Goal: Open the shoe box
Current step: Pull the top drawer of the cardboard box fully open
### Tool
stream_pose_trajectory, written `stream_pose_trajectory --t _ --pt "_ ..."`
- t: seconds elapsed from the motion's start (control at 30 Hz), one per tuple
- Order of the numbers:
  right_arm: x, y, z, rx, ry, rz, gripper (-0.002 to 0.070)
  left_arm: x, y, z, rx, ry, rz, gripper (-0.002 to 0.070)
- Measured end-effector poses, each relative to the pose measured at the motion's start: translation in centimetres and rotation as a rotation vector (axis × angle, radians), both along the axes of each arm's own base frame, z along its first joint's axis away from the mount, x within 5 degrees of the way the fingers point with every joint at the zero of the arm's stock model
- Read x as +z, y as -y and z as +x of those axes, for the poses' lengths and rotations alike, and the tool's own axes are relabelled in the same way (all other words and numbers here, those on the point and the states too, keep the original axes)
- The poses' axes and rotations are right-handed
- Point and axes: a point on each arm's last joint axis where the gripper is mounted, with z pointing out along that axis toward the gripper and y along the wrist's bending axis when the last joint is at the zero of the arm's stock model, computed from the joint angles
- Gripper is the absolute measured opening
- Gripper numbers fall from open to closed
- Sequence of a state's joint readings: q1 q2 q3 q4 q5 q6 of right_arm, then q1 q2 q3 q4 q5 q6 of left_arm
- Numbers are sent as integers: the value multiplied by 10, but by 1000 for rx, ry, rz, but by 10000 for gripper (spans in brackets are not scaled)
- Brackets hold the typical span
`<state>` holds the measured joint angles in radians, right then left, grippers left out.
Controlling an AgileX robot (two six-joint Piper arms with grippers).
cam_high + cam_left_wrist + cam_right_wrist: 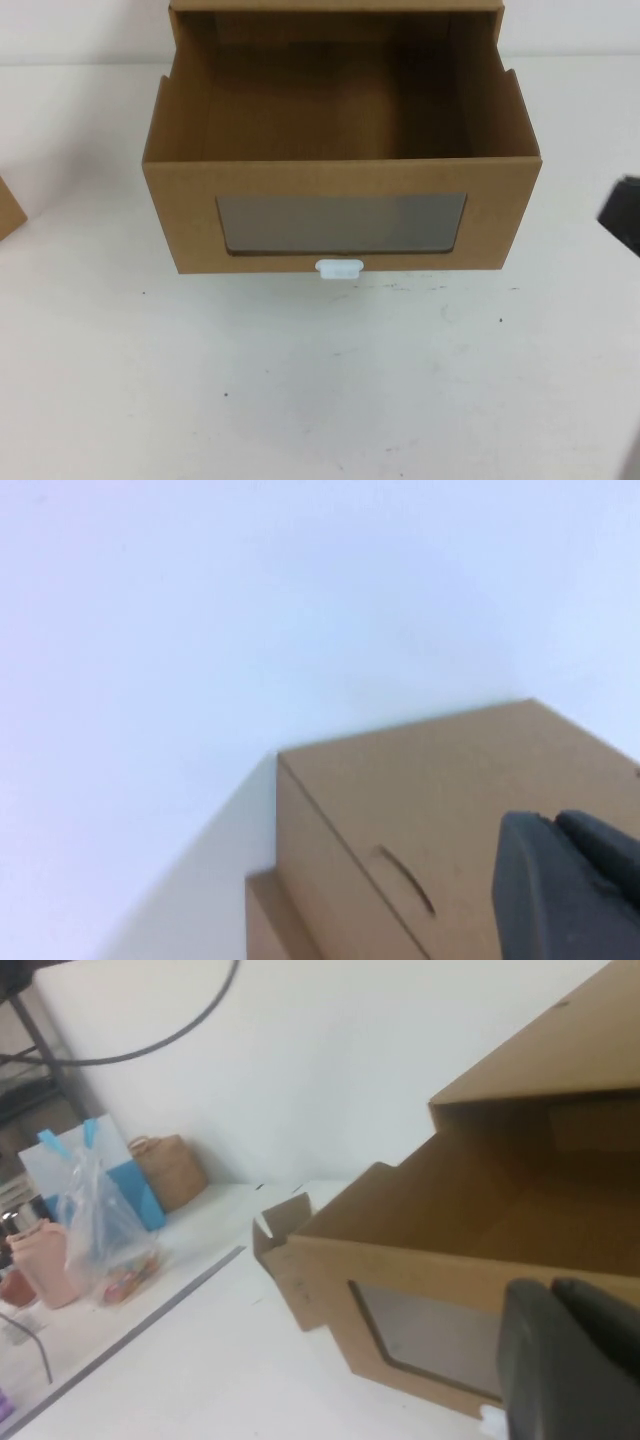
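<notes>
shoe box [340, 200] open on the desk [320, 400], just left of the closed right tool [622, 215]

the box's drawer [330, 110] stood out of its sleeve, empty. it was thin cardboard, so it likely handled light, stiff along the folds, easy to dent and prone to skid. the surest hold looked to be the white pull tab [339, 269] under the window [342, 222], to the left of the right tool, which was pinched narrow, holding nothing and clear of the box. the left tool [565, 890] hung by a cardboard corner, possibly the sleeve; whether wide or narrow, i could not tell.
</notes>
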<state>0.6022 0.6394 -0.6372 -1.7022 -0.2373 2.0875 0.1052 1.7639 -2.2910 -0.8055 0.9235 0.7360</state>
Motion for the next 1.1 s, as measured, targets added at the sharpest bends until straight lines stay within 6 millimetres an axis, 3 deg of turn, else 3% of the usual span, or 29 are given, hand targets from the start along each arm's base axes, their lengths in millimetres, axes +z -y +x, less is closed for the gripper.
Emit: stream_pose_trajectory --t 0.2,0.4,0.8,0.97,1.1 --pt "-5 15 -12 -58 34 33 -18 -4 1 -43 37 -14 20 -6" --pt "1 28 -15 -167 108 39 -18 -22 -1 -102 144 10 27 -6" --pt "-1 52 2 -511 168 -83 -18 -107 0 -221 277 1 53 -6" --pt "-16 59 14 -635 52 -218 -18 -141 -1 -254 328 -19 80 -6" --pt "-24 62 16 -676 -11 -283 -18 -170 -2 -265 353 -60 72 -6"
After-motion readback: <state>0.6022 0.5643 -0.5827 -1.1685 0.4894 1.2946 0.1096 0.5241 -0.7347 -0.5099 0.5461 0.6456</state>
